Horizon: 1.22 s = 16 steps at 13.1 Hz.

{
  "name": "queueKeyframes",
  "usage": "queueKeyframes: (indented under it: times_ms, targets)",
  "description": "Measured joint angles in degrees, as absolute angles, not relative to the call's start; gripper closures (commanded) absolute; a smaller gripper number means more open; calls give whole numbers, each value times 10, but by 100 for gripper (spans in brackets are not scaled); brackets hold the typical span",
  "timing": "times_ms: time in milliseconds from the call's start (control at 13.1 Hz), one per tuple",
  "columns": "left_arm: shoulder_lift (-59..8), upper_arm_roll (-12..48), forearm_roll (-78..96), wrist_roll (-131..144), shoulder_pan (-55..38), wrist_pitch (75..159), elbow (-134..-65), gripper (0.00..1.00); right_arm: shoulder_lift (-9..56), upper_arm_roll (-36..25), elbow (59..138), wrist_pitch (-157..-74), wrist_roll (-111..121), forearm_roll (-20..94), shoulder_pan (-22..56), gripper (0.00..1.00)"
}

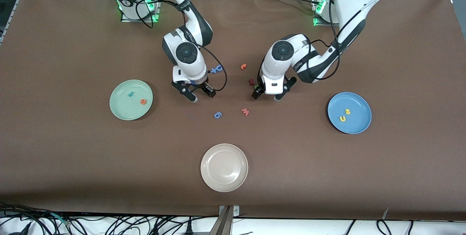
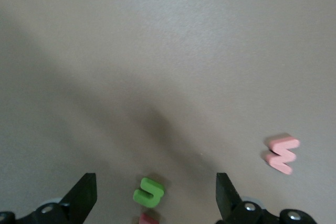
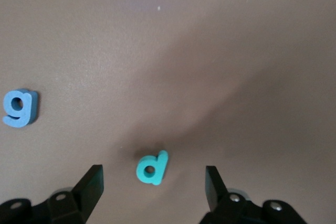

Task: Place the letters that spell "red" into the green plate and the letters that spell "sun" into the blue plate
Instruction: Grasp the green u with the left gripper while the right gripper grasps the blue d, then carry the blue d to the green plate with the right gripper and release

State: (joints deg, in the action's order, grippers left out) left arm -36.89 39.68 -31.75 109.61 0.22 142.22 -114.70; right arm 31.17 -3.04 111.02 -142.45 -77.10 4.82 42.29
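Observation:
My right gripper (image 1: 203, 96) hangs low over the table, open, with the teal "d" (image 3: 153, 168) lying loose between its fingers (image 3: 92, 184); the gripper hides the "d" in the front view. Just as low, my left gripper (image 1: 266, 98) is open around the green arch letter (image 2: 148, 192), which touches neither finger (image 2: 226, 192). The green plate (image 1: 122, 107), toward the right arm's end, holds the teal "r" (image 1: 131, 94) and the orange "e" (image 1: 143, 101). The blue plate (image 1: 358, 104), toward the left arm's end, holds the yellow "s" (image 1: 347, 111) and a yellow arch (image 1: 342, 118).
A dark red letter (image 2: 148, 219) lies right by the green arch. A salmon "w" (image 1: 245, 111) and a periwinkle "g" (image 1: 217, 115) lie between the grippers, nearer the camera. Blue letters (image 1: 217, 68) and an orange "c" (image 1: 243, 66) lie farther back. A cream plate (image 1: 224, 167) sits near the front edge.

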Motion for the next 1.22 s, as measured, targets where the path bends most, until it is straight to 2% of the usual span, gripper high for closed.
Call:
queueKeyframes:
  times_ms: [153, 382, 535, 611, 688, 840, 917, 1070, 1146, 1222]
  targets:
    - [-392, 396, -376, 1160, -3, 1424, -1148, 0, 323, -31, 1110, -1445, -799, 48, 430, 25]
    - [-417, 396, -393, 1181, -6, 1430, -1148, 0, 332, -32, 1111, -1453, -807, 48, 431, 29]
    - [-419, 396, -393, 1181, -8, 1430, -1148, 0, 340, -32, 1111, -1460, -807, 48, 431, 35]
    - [-419, 396, -393, 1181, -9, 1430, -1148, 0, 342, -32, 1111, -1464, -807, 48, 432, 54]
    - [-419, 396, -393, 1181, -10, 1430, -1148, 0, 345, -32, 1111, -1467, -807, 48, 434, 68]
    - [-419, 397, -393, 1181, -16, 1430, -1148, 0, 343, -33, 1111, -1471, -808, 48, 437, 82]
    - [-419, 397, -393, 1181, -21, 1430, -1148, 0, 341, -33, 1111, -1469, -808, 48, 438, 84]
    - [-419, 397, -393, 1186, -29, 1430, -1148, 8, 340, -34, 1111, -1469, -808, 48, 438, 87]
    - [-419, 397, -393, 1187, -31, 1430, -1148, 16, 340, -35, 1111, -1470, -808, 48, 438, 87]
    - [-419, 397, -393, 1188, -32, 1430, -1148, 34, 340, -39, 1111, -1472, -808, 48, 438, 87]
